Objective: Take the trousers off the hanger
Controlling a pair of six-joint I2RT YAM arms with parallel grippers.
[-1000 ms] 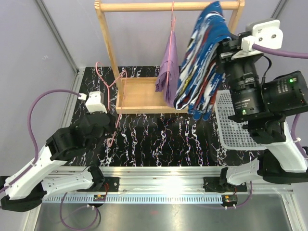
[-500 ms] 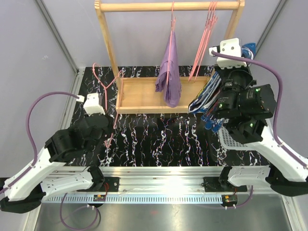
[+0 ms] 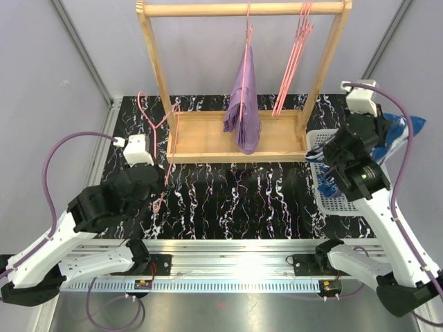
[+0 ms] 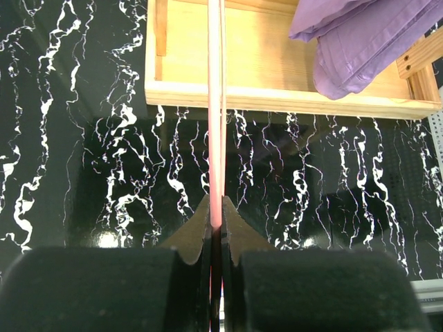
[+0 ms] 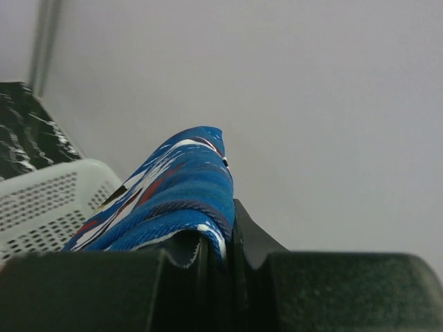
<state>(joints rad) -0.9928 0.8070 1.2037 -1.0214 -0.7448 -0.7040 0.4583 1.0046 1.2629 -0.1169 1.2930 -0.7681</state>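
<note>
black marbled table (image 3: 235,200); wooden rack (image 3: 156,69) at far side, white basket (image 3: 325,200) at right edge.
lilac trousers (image 3: 243,114) hung from pink hanger (image 3: 248,31) at mid rail, hem down at rack base.
blue patterned trousers (image 3: 396,133) off rack, bunched over basket's right side, pinched in right gripper (image 5: 218,238), jaws tight on cloth.
empty hangers (image 3: 291,69) at rail's right.
left gripper (image 4: 215,221) high over table, clamped narrow on loose hanger (image 4: 215,104) reaching across rack's left end.

Soft patterned cloth trousers (image 5: 180,180), pale wooden rack (image 3: 154,69), glossy marbled tabletop (image 3: 235,200), perforated plastic basket (image 5: 41,200)
</note>
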